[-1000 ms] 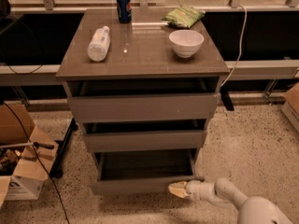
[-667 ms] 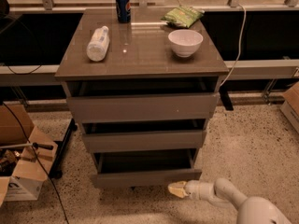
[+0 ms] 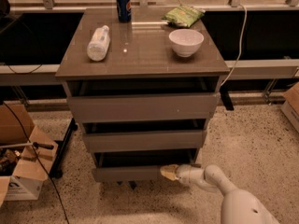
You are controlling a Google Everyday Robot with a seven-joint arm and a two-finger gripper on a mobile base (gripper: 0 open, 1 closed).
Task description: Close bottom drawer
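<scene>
Three drawers (image 3: 142,140); bottom drawer (image 3: 131,173) slightly out, hand (image 3: 169,172) against its front, holding nothing. On counter (image 3: 140,55): one can (image 3: 123,6), one bottle (image 3: 98,43), one bowl (image 3: 186,42), one packet (image 3: 183,16).

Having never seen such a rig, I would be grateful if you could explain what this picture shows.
One camera looks down at a grey cabinet with three drawers. The white arm at the lower right belongs to the robot and ends in its gripper, which is at the right end of the bottom drawer front, seemingly pressing it. On top are a plastic bottle lying on its side, a blue can, a white bowl and a green packet. The gripper carries nothing.
</scene>
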